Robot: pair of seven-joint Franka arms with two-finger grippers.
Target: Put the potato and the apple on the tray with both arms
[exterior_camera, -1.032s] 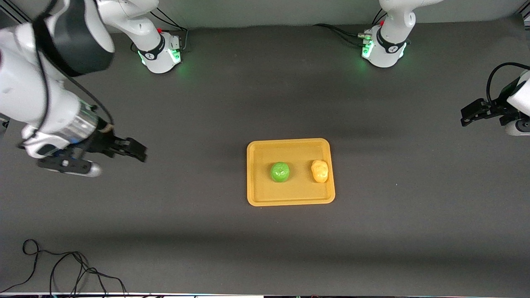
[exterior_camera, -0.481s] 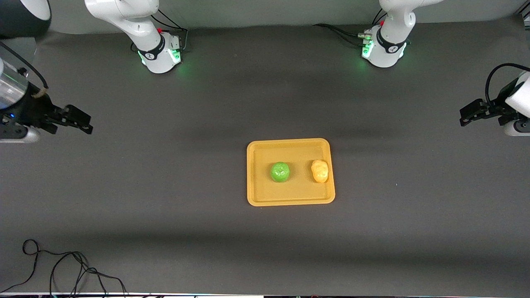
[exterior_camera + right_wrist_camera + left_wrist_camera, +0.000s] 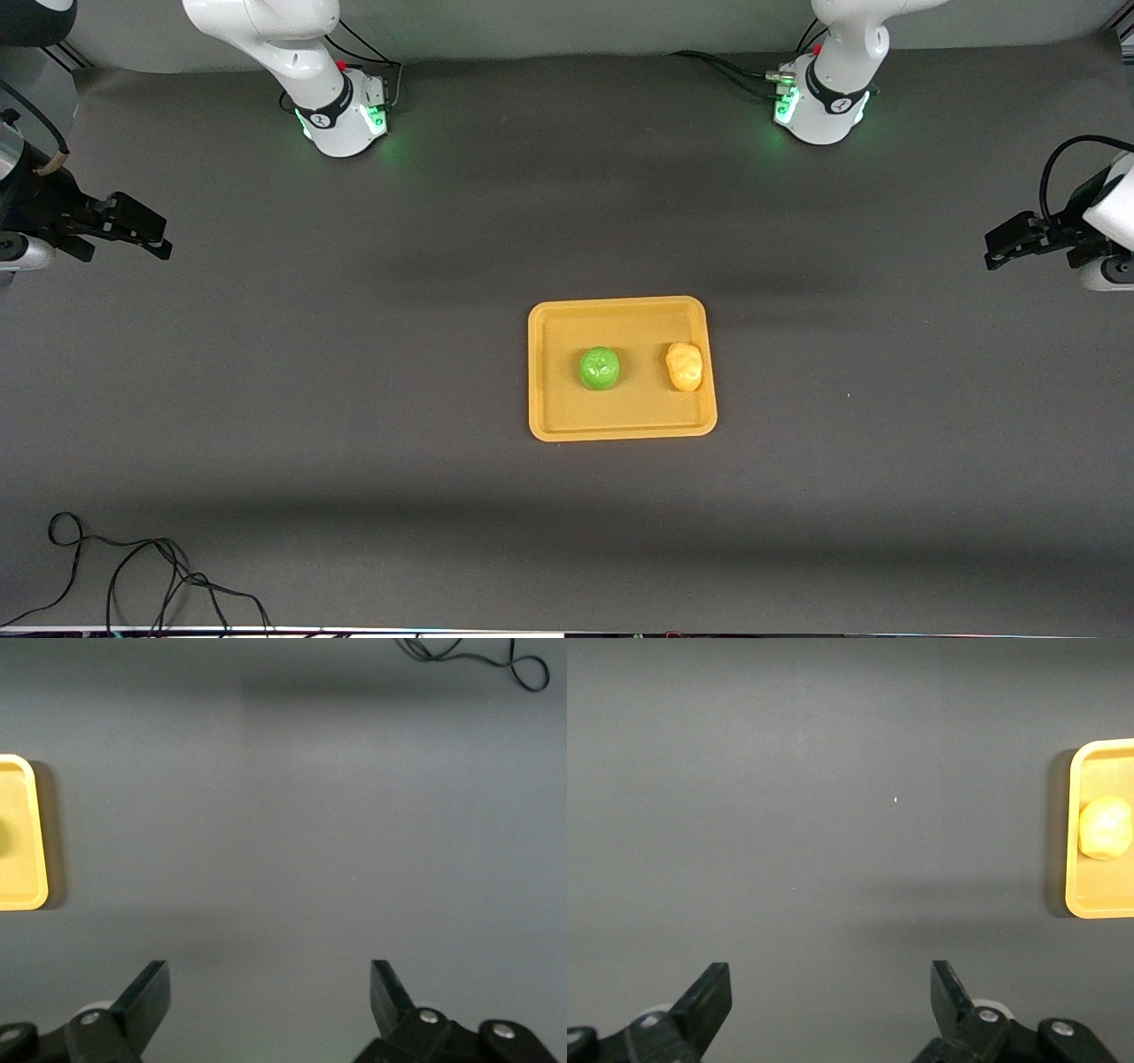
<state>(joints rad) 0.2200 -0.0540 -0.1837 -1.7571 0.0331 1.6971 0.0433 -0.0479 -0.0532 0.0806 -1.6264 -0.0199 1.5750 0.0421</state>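
Observation:
The yellow-orange tray [image 3: 620, 427] lies mid-table. The green apple [image 3: 600, 368] sits in its middle. The yellow-orange potato [image 3: 685, 366] sits beside the apple, by the tray's rim toward the left arm's end. In the left wrist view the tray [image 3: 1090, 904] and the potato [image 3: 1105, 828] show at the frame's edge. The right wrist view shows a corner of the tray [image 3: 27, 895]. My left gripper [image 3: 999, 250] is open and empty over bare mat at the left arm's end, as seen in its wrist view [image 3: 831, 997]. My right gripper [image 3: 151, 235] is open and empty at the right arm's end, as in its wrist view [image 3: 269, 997].
The table is covered by a dark grey mat [image 3: 372, 372]. A loose black cable [image 3: 133, 576] lies near the front edge at the right arm's end, also in the right wrist view [image 3: 478, 656]. The two green-lit bases [image 3: 341, 120] [image 3: 819, 111] stand along the back edge.
My right gripper has drawn away from the tray, out toward the right arm's end of the table. The left gripper, apple and potato have stayed put.

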